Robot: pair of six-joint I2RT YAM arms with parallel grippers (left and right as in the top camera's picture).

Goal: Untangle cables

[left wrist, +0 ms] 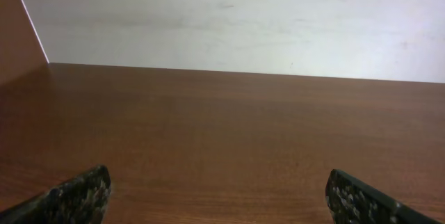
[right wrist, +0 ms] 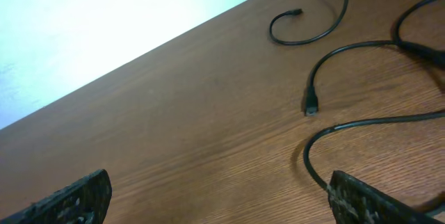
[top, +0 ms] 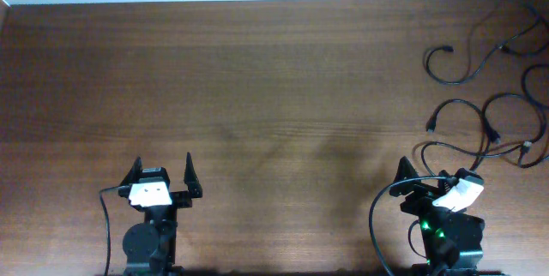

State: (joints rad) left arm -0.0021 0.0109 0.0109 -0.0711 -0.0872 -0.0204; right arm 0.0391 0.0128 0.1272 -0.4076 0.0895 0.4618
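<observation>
Several thin black cables lie in loose overlapping loops along the table's right side. One loop curves close to my right gripper, which is open and holds nothing. In the right wrist view that cable bends down beside the right fingertip, and I cannot tell if they touch. Another cable's plug end lies ahead, and a hooked cable lies farther off. The right gripper has only bare wood between its fingers. My left gripper stands open at the front left, far from the cables.
The wooden table runs back to a pale wall. Each arm's own thicker black wire hangs beside its base near the front edge. The cables run past the table's right edge of view.
</observation>
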